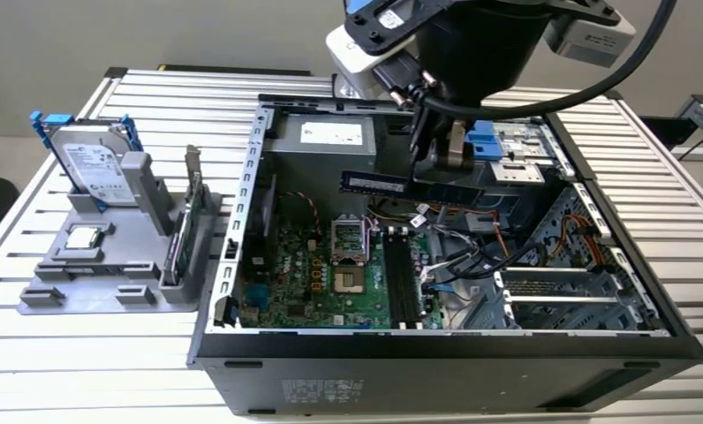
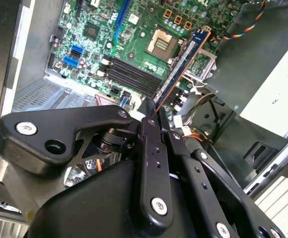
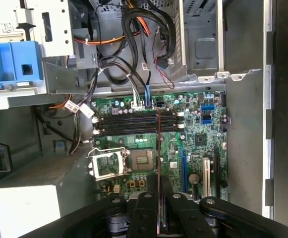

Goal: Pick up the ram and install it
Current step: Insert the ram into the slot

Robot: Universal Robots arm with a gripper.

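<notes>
My gripper hangs over the open computer case, shut on the ram. The ram is a dark blue stick held level above the motherboard, one end pointing to the exterior view's left. In the second wrist view the ram juts out from between the black fingers, with the gripper closed on its middle. The first wrist view shows the ram edge-on as a thin line. It crosses the long black memory slots, well above them. These slots stand empty.
Cable bundles lie beside the slots, and a CPU socket sits close by. A blue drive bay is at the case's front. Outside the case, a grey fixture holds a hard drive, a chip and a bracketed card.
</notes>
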